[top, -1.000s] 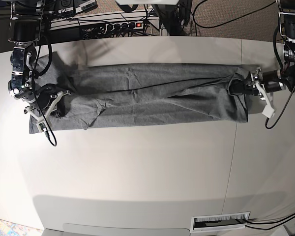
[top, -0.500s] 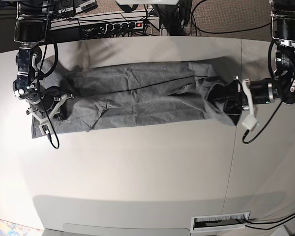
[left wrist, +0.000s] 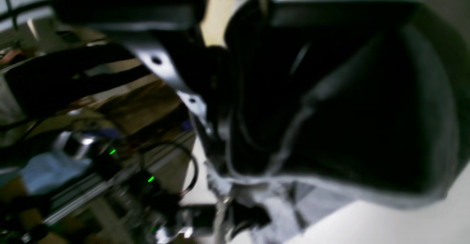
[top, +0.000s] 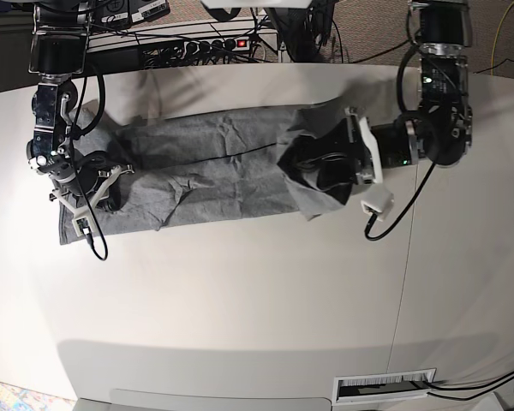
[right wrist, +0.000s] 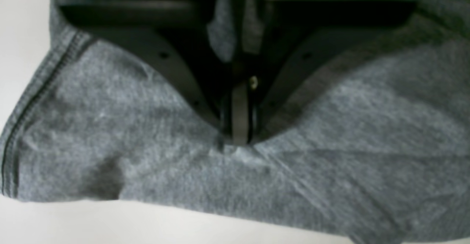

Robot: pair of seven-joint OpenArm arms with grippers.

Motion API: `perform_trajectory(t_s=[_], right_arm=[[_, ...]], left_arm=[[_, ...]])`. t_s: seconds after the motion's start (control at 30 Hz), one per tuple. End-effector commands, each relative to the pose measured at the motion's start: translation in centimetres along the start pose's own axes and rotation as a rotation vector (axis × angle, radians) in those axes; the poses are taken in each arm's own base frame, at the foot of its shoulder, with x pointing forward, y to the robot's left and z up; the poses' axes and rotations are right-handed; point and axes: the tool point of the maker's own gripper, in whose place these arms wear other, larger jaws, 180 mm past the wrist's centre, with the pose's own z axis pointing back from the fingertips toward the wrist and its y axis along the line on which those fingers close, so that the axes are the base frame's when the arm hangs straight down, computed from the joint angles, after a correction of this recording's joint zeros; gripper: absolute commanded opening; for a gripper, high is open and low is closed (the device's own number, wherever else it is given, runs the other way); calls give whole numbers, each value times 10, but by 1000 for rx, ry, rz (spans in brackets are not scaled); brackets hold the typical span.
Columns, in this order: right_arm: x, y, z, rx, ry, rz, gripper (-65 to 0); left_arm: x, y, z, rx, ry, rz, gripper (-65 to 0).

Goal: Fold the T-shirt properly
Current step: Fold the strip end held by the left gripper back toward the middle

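The right fingers (right wrist: 238, 137) are pressed fully together, pinching a small tuck of the T-shirt (top: 214, 171) at their tips; in the right wrist view the grey fabric puckers just below them and spreads flat on every side. A stitched hem runs down at about 9 o'clock from the pinch, ending in a corner that lies on the pale desk (top: 240, 291). In the base view these fingers (top: 98, 184) sit at the 9 o'clock end of the garment, low against the cloth.

The left fingers (top: 321, 175) stand only slightly apart and have hold of the other end of the T-shirt. In the left wrist view, which is dark and blurred, a fold of grey cloth wraps around them, its pale edge hanging beneath, and the fingertips themselves cannot be made out. In the base view that end is lifted off the desk and bunched around the fingers, carried inward over the middle of the garment, with a flap drooping at 6 o'clock.

The T-shirt lies as a long wrinkled band across the 12 o'clock half of the desk, stretched between the two arms. The left gripper's white camera mount, with its cable, is at 4 o'clock from the bunched cloth.
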Motion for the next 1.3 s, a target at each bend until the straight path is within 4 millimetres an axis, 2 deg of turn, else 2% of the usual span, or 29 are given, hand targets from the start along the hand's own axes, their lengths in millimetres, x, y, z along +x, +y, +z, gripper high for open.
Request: perform_trajectory(t_s=[0.0,0.23,0.4,0.47,0.6,0.7,0.97,1.13,1.27], right_arm=[[-23,3,0,10,105,29,-650],[-23,3,0,10,104,28,-650],[-23,3,0,9,108,29,-650],[-23,3,0,9,108,29,-650],[-23,3,0,9,108,29,-650],[-23,3,0,10,107,29,-650],[-23,3,0,9,108,29,-650],[-23,3,0,9,108,29,-650],[-23,3,0,9,108,28,-650]], left_arm=[[17,-7,0,-27,-55,-28,-650],[18,-10,-24,-89,-152,66,-650],[-2,5,-47,-29,-115,89,-650],[-11,7,-56,-16,-89,81,-607],[-28,10,-72,25,-18,26,-481],[-36,10,-79,41,25,-16,-462],[-17,14,-84,46,33,-85,-463],[-24,25,-74,68,167,-132,-465],[-25,21,-61,30,190,-99,-496]])
